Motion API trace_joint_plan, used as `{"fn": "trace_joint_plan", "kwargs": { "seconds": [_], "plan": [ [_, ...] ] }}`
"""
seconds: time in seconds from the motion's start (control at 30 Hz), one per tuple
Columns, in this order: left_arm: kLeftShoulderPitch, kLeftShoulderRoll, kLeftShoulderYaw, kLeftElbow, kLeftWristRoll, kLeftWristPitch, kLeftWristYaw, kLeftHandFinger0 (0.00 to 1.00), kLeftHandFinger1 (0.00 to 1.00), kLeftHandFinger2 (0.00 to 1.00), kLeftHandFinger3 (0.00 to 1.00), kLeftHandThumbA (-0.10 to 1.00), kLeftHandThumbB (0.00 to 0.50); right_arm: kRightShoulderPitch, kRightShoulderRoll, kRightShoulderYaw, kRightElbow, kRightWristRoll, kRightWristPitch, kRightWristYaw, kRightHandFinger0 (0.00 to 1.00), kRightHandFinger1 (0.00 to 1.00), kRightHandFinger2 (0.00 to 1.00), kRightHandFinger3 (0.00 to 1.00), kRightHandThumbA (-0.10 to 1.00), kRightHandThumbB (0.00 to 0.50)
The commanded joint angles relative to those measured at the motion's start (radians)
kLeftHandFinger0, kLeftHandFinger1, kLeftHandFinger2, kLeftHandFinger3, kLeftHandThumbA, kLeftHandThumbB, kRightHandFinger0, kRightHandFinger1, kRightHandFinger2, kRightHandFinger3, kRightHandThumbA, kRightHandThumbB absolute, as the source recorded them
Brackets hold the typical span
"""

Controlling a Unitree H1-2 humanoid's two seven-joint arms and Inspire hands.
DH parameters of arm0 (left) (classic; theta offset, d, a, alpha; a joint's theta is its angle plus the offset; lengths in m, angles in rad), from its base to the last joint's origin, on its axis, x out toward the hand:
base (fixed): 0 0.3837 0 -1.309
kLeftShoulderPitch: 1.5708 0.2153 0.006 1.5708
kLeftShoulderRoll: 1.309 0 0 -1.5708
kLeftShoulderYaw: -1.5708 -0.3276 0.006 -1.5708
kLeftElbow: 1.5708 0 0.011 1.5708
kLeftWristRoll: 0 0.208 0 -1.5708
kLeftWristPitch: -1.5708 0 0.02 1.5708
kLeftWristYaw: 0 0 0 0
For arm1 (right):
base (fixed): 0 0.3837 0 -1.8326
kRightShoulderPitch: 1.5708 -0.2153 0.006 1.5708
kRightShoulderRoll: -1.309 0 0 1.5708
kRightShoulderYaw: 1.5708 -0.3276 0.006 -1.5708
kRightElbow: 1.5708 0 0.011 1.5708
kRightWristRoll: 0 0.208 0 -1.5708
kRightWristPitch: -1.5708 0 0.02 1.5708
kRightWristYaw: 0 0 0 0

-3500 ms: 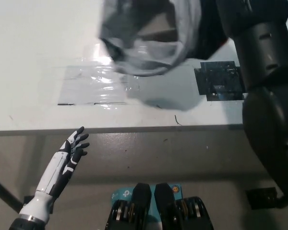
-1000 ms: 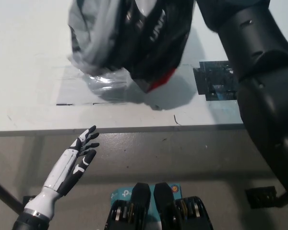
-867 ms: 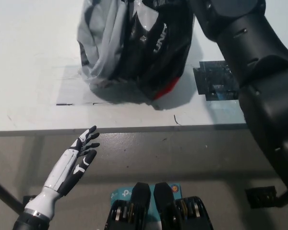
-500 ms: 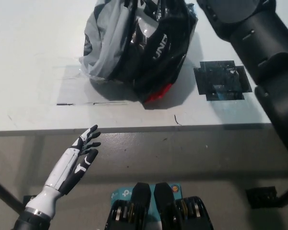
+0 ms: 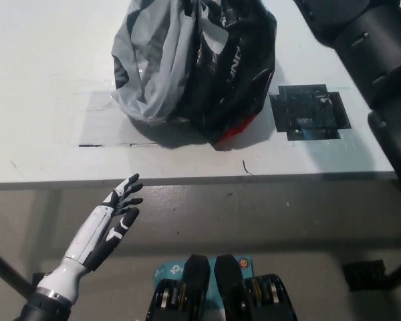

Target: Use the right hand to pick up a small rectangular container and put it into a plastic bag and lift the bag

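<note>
The plastic bag (image 5: 194, 67) hangs just above the white counter (image 5: 47, 80), bulging, grey on its left side and black with a red patch on its right, well back from the near edge. A dark square mat (image 5: 309, 112) lies just to its right. Bare counter stretches to the left. The left robot hand (image 5: 113, 217) hangs below the counter edge, fingers spread, holding nothing. The black right arm (image 5: 367, 47) rises out of the top; its hand is hidden.

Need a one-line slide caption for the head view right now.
Plastic bag hangs over the white table; black right arm reaches in, white left hand open below the edge.
</note>
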Motion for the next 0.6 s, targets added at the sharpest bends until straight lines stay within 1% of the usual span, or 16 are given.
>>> {"fn": "trace_joint_plan", "kwargs": {
  "seconds": [0.0,0.07,0.17,0.2,0.23,0.27,0.3,0.33,0.37,0.43,0.47,0.5,0.57],
  "plan": [
    [-0.015,0.016,-0.001,-0.023,0.01,-0.017,-0.009,0.82,0.84,0.93,1.0,1.0,0.057,-0.163,-0.074,0.076,-0.07,-0.12,0.067,0.082,1.0,1.0,1.0,1.0,0.62,0.498],
    [-0.013,0.015,0.0,-0.023,0.004,-0.017,-0.012,0.82,0.84,0.93,1.0,1.0,0.044,-0.187,-0.094,0.105,-0.08,-0.143,0.065,0.112,1.0,1.0,1.0,1.0,0.52,0.5],
    [-0.013,0.017,0.0,-0.02,0.004,-0.025,-0.012,0.82,0.84,0.93,1.0,1.0,0.042,-0.213,-0.119,0.151,-0.1,-0.178,0.059,0.159,1.0,1.0,1.0,1.0,0.51,0.5],
    [-0.013,0.017,0.002,-0.019,0.001,-0.025,-0.012,0.82,0.84,0.93,1.0,1.0,0.051,-0.234,-0.137,0.227,-0.113,-0.253,0.032,0.179,1.0,1.0,1.0,1.0,0.62,0.5],
    [-0.012,0.016,0.003,-0.019,0.001,-0.025,-0.012,0.82,0.84,0.93,1.0,1.0,0.051,-0.239,-0.142,0.255,-0.119,-0.281,0.025,0.181,1.0,1.0,1.0,1.0,0.62,0.5],
    [-0.013,0.017,0.004,-0.019,0.001,-0.023,-0.011,0.82,0.85,0.93,1.0,1.0,0.061,-0.252,-0.149,0.319,-0.135,-0.344,0.036,0.183,1.0,1.0,1.0,1.0,0.71,0.5],
    [-0.013,0.017,0.004,-0.02,0.002,-0.021,-0.011,0.82,0.85,0.93,1.0,1.0,0.063,-0.255,-0.155,0.363,-0.16,-0.39,0.059,0.183,1.0,1.0,1.0,1.0,0.75,0.5],
    [-0.013,0.017,0.005,-0.019,0.001,-0.02,-0.011,0.82,0.85,0.93,1.0,1.0,0.063,-0.254,-0.164,0.405,-0.194,-0.437,0.082,0.181,1.0,1.0,1.0,1.0,0.86,0.5],
    [-0.013,0.016,0.006,-0.019,0.0,-0.018,-0.011,0.83,0.85,0.93,1.0,1.0,0.063,-0.247,-0.176,0.444,-0.239,-0.484,0.108,0.174,1.0,1.0,1.0,1.0,1.0,0.5],
    [-0.013,0.015,0.005,-0.017,-0.004,-0.02,-0.012,0.83,0.85,0.93,1.0,1.0,0.058,-0.22,-0.189,0.474,-0.308,-0.569,0.149,0.135,1.0,1.0,1.0,1.0,1.0,0.5],
    [-0.012,0.014,0.003,-0.013,-0.002,-0.027,-0.011,0.82,0.85,0.93,1.0,1.0,0.052,-0.198,-0.193,0.465,-0.338,-0.62,0.159,0.099,1.0,1.0,1.0,1.0,1.0,0.497],
    [-0.011,0.014,0.002,-0.012,0.0,-0.031,-0.01,0.82,0.85,0.93,1.0,1.0,0.051,-0.185,-0.195,0.453,-0.351,-0.642,0.159,0.08,1.0,1.0,1.0,1.0,1.0,0.487],
    [-0.01,0.014,0.001,-0.013,0.003,-0.031,-0.01,0.82,0.85,0.93,1.0,1.0,0.047,-0.17,-0.199,0.441,-0.364,-0.653,0.159,0.034,1.0,1.0,1.0,1.0,1.0,0.499]
  ]
}}
